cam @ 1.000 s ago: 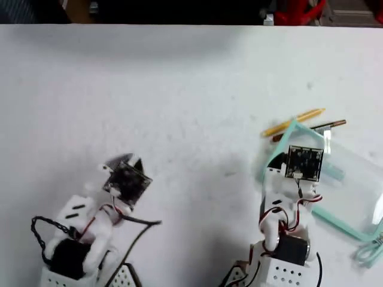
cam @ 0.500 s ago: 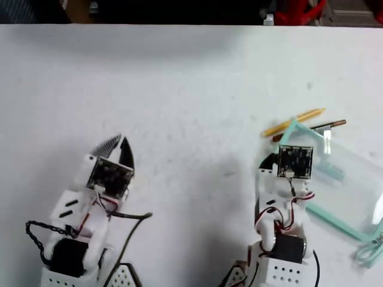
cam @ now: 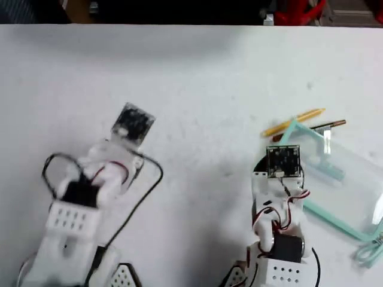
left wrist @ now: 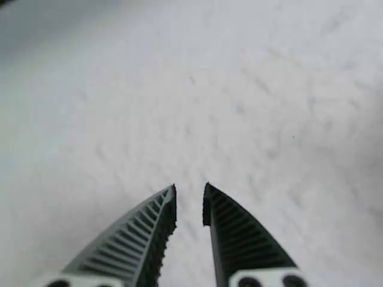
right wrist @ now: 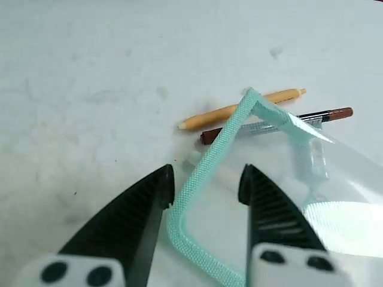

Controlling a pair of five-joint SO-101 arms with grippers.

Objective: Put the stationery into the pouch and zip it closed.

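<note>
So our right gripper (right wrist: 206, 173) sits spread astride the pouch (right wrist: 206, 156) rim, yellow pen (right wrist: 239, 108) and brown pen (right wrist: 326, 113) just beyond, left gripper (left wrist: 190, 200) barely parted.

Left gripper (left wrist: 190, 200) swung forward, right gripper (right wrist: 206, 176) seemingly edged left

In the high view the pouch (cam: 350, 185) is cut off by the picture's right edge, as is the teal cord (cam: 366, 252) near its corner. In the right wrist view a middle stretch of the brown pen (right wrist: 335, 113) is covered by the pouch's corner, and the yellow pen (right wrist: 221, 112) is crossed by it. A pale blue shape (right wrist: 308, 161) seen through the clear wall cannot be identified. The left arm's base (cam: 60, 251) is cut by the lower edge.
</note>
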